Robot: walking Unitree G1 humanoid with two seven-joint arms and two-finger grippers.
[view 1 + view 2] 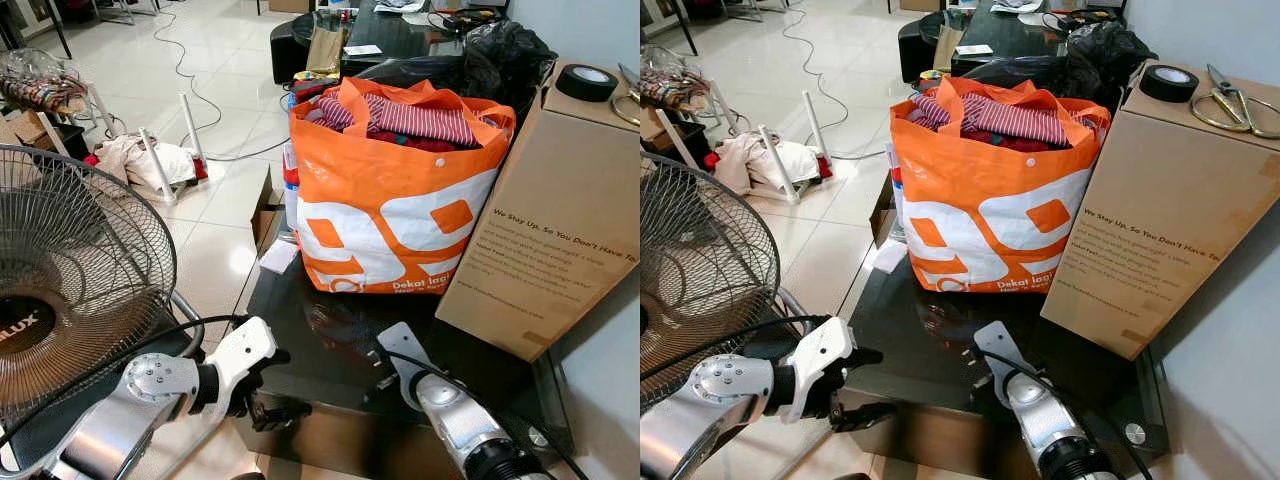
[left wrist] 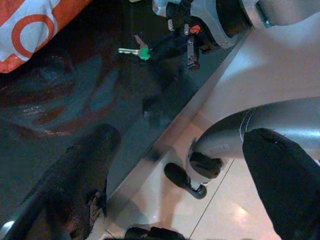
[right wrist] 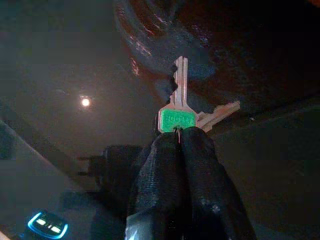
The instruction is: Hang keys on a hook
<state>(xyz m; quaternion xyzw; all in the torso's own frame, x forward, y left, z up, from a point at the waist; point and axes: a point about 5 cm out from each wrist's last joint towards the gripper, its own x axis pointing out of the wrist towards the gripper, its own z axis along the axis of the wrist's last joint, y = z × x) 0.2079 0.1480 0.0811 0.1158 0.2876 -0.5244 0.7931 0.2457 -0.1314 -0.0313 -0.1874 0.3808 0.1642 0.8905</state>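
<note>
Fingers of my right claw (image 3: 176,131) are pinched tight on the keys (image 3: 180,107) above the dark table (image 1: 330,350). My left claw (image 2: 175,165) hangs open at its edge.

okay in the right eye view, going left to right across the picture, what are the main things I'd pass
Fan → left gripper → orange bag → cardboard box, with a roll of black tape and then scissors on top of it.

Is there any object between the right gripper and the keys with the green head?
No. The right gripper is already shut on the green-headed keys, holding them over the dark glossy table; nothing visible lies between them.
</note>
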